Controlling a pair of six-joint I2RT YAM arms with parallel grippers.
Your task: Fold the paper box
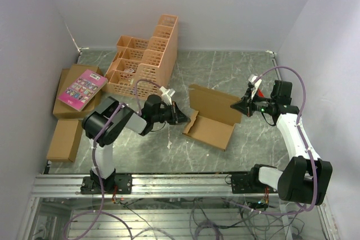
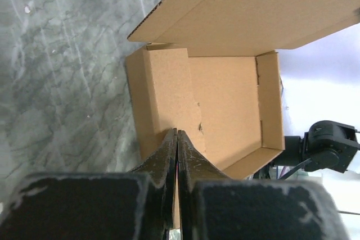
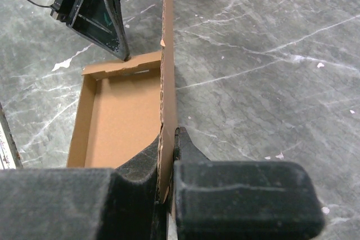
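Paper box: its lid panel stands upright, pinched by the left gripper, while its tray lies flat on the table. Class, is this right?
Not quite: the right gripper, not the left gripper, pinches the upright lid panel, as the right wrist view shows. The tray lies flat on the table.

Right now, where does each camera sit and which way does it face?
Top external: high behind the bases, facing down at the table; both arms show.
Left wrist: on the left arm, facing along its shut jaws into the paper box.
Right wrist: on the right arm, facing along its jaws, shut on the upright lid.
Both wrist views share the tray.
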